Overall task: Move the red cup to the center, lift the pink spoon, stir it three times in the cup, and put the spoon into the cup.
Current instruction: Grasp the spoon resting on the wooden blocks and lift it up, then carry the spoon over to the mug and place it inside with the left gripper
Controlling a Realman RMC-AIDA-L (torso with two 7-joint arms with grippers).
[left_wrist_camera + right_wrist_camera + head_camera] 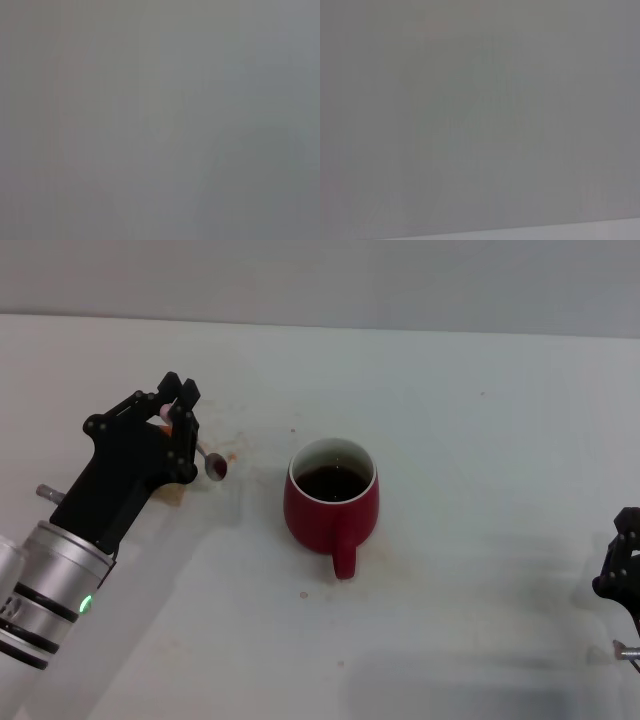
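This looks like a robot test bench in a lab rather than a home or a kitchen. The table (480, 440) is a plain white surface with faint brownish stains (235, 445) and small specks, and behind it runs a bare grey wall (400, 280) with no shelves, appliances or decoration. Apart from the table setting, nothing domestic is in view: only a red cup (332, 508) of dark liquid on the bare top, a small spoon (212, 464) in my left gripper and something light brown partly hidden behind the gripper. Both wrist views show only featureless grey
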